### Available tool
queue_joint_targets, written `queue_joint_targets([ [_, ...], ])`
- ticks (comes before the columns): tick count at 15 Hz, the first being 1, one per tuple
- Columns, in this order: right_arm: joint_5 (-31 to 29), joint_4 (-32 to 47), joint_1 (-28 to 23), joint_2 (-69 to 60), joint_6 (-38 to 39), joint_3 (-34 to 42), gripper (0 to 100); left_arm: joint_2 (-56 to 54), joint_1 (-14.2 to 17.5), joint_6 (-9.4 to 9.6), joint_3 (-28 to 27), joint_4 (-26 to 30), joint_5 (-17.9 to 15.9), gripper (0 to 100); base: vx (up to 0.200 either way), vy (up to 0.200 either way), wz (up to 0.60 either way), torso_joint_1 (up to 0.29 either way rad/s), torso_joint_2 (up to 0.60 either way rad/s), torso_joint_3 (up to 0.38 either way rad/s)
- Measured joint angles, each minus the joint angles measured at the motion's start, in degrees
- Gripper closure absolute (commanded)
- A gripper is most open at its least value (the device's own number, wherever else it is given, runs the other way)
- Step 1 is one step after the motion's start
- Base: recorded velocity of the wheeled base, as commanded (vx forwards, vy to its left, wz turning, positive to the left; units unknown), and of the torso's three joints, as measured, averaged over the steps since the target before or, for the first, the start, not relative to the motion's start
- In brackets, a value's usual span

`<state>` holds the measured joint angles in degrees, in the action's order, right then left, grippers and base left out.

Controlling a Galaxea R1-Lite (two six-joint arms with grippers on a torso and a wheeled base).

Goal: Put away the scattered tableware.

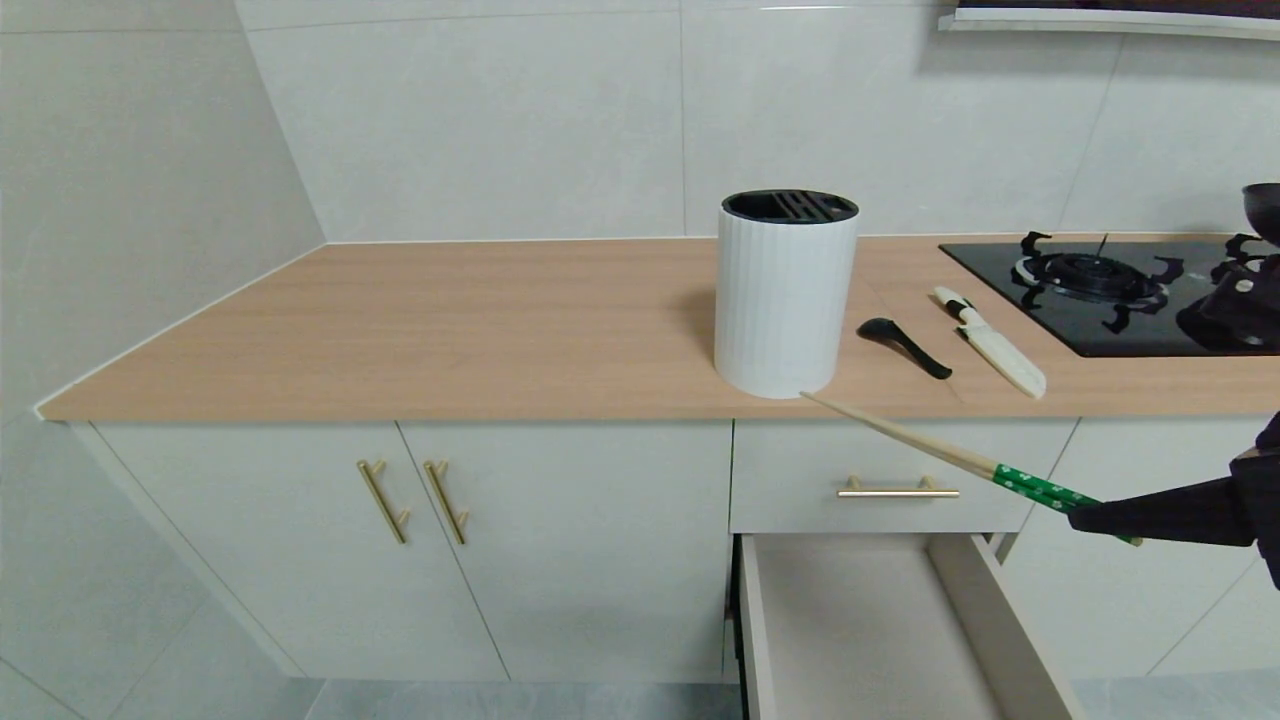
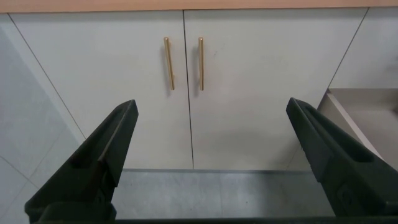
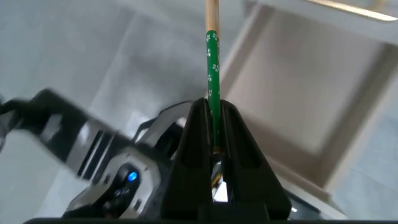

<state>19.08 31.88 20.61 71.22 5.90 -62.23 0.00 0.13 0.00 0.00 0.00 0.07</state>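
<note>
**Item: chopsticks, green-handled, in hand**

Chopsticks (image 1: 930, 445): held over the open drawer (image 1: 860, 630), handle end clamped between the right gripper (image 1: 1085, 518) fingers. The long axis slants up and leftward, tip by the foot of the white holder (image 1: 785, 295), whose slotted top sits higher. Left gripper (image 2: 211, 109): fingers spread, empty, facing the cabinet doors (image 2: 186, 81).

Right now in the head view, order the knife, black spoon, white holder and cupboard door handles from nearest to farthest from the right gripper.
From the right gripper, shut on the chopsticks:
1. The knife, beside the hob.
2. The black spoon, left of the knife.
3. The white holder, further left.
4. The cupboard door handles, far left.
</note>
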Motion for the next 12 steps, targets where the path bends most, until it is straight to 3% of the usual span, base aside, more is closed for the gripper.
queue_joint_targets([
  [12,-0.17,-0.07,2.93,9.65,-2.51,3.19,100,0.00,0.02,0.00,0.00,0.00,0.00,0,0.000,0.000,0.00,0.000,0.00,0.000],
])
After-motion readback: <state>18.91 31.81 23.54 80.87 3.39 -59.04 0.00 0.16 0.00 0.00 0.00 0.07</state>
